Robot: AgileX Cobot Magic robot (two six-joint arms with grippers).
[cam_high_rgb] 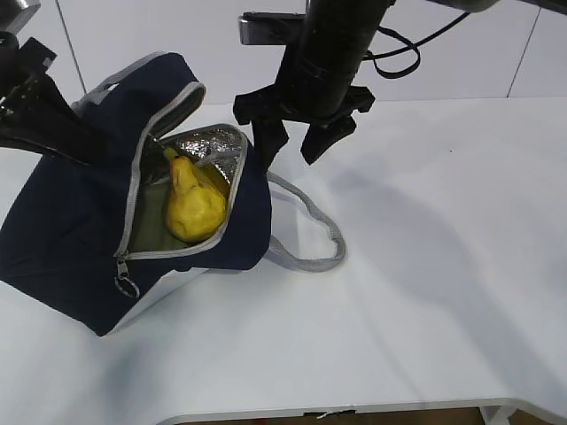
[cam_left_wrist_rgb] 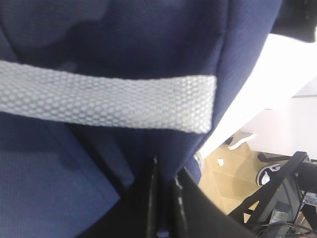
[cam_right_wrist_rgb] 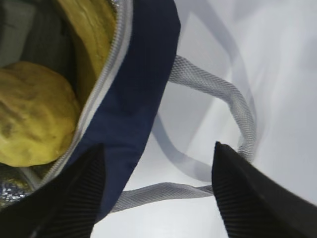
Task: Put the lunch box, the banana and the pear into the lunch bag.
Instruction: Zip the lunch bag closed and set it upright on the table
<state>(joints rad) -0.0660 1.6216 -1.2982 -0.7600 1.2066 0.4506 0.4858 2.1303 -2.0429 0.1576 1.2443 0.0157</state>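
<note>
1. Right hand spread wide, empty, just above the lunch bag mouth; pear and banana inside, below its fingers — lunch box not clearly seen.
2. Left hand pinched shut on the bag's fabric beneath a grey handle.
3. Could slump or spill the pear if that pinch slips.
4. Beyond: bare white surface, pale wall — wooden floor past the edge.

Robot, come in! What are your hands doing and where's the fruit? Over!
Left gripper shut on lunch bag. Right gripper open, empty. Pear inside bag. Nothing blocking.
</note>
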